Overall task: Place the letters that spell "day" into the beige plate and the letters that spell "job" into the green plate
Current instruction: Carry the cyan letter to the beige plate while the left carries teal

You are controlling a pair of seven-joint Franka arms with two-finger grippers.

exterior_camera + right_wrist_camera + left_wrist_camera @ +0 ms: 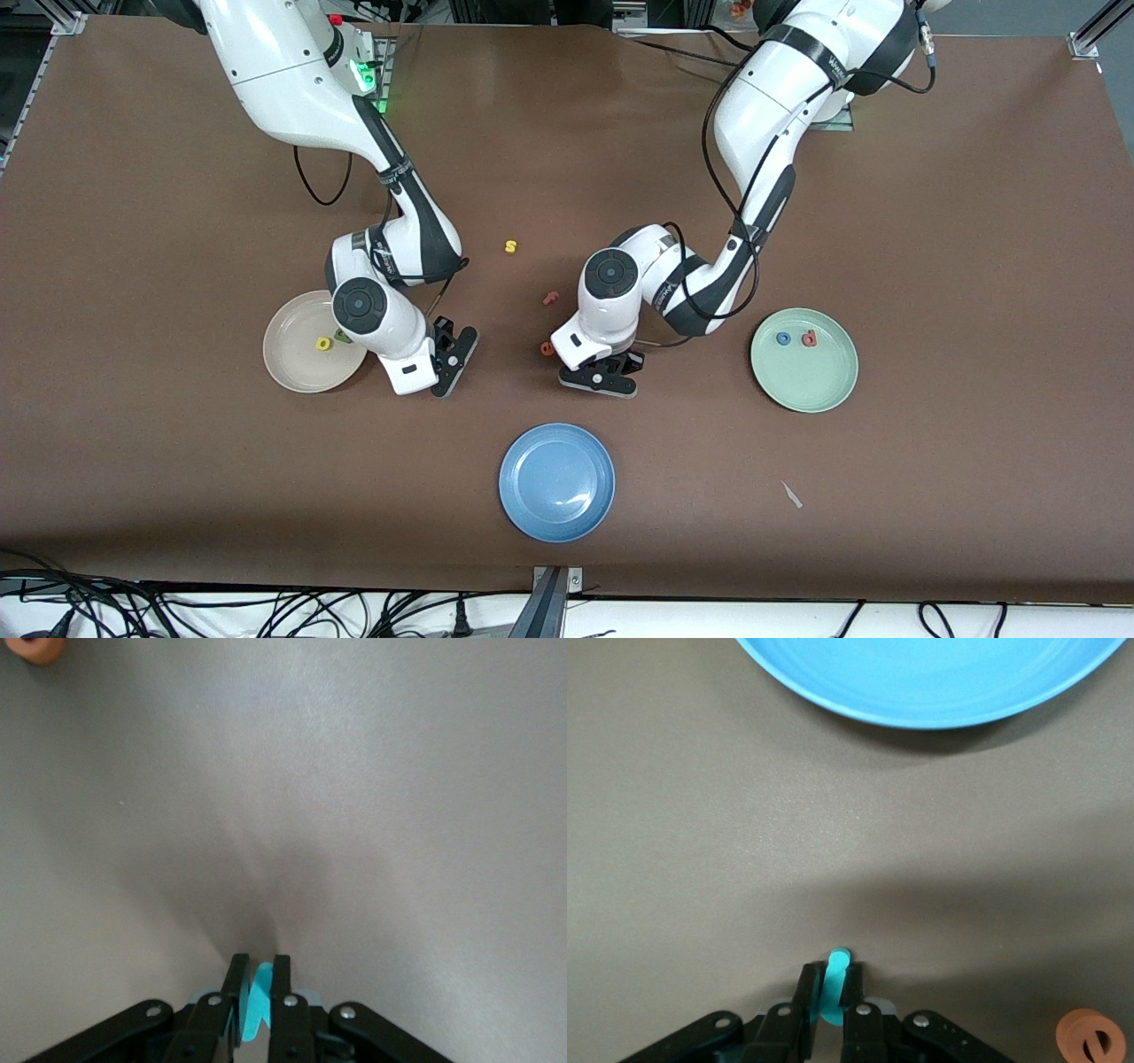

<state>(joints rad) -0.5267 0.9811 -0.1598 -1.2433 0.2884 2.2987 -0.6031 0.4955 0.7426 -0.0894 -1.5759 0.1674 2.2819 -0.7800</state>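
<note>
Left tool (830,985) low over table, pinching teal letter (834,979); right tool (257,992) likewise

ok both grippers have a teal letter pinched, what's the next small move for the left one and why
Probably lift and carry toward the pale green plate: the left gripper is shut on a small teal toy letter low over bare table, and that plate holds only the blue ring and red letter.
</note>
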